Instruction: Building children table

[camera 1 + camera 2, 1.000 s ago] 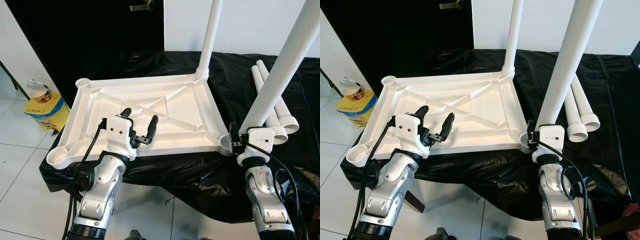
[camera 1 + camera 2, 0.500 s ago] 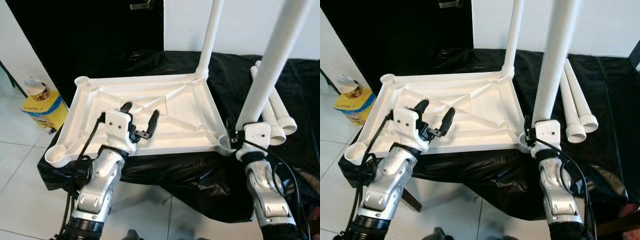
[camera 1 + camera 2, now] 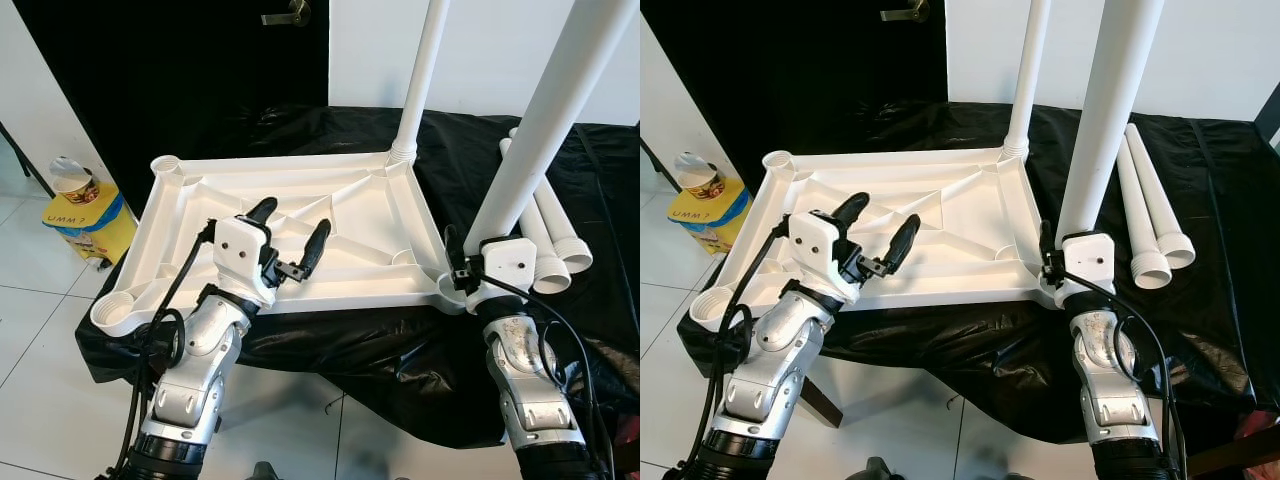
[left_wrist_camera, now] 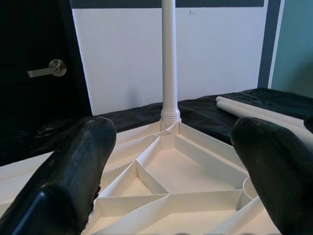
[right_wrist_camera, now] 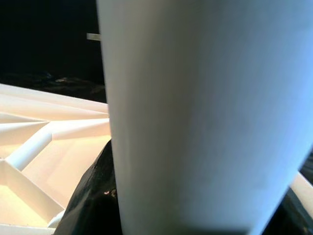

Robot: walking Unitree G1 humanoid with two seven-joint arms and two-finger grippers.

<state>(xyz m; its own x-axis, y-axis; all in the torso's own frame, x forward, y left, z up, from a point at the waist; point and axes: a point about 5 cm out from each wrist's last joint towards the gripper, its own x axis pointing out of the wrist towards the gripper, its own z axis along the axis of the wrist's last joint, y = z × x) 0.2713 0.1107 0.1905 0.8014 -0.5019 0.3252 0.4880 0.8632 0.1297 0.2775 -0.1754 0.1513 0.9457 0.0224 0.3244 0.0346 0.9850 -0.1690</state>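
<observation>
The white plastic tabletop [image 3: 280, 163] lies upside down on a black cloth. One white leg [image 3: 425, 70] stands screwed into its far right corner. My right gripper [image 3: 478, 258] is shut on a second white leg [image 3: 540, 130], which leans to the right with its lower end by the near right corner socket [image 3: 452, 292]. In the right wrist view this leg [image 5: 195, 112] is very close, with a black finger [image 5: 93, 205] beside it. My left gripper [image 3: 293, 218] hovers open over the tabletop's near middle ribs, holding nothing. The near left socket [image 3: 115, 312] and far left socket [image 3: 165, 163] have no legs.
Two spare white legs [image 3: 555, 230] lie on the black cloth [image 3: 380, 340] to the right of the tabletop. A yellow box with a cup on it [image 3: 85, 215] sits on the tiled floor at left. A black door [image 3: 200, 60] and a white wall stand behind.
My left gripper has moved farther in over the tabletop, still open. The held leg swung more upright, then leaned right again, its lower end staying by the near right corner.
</observation>
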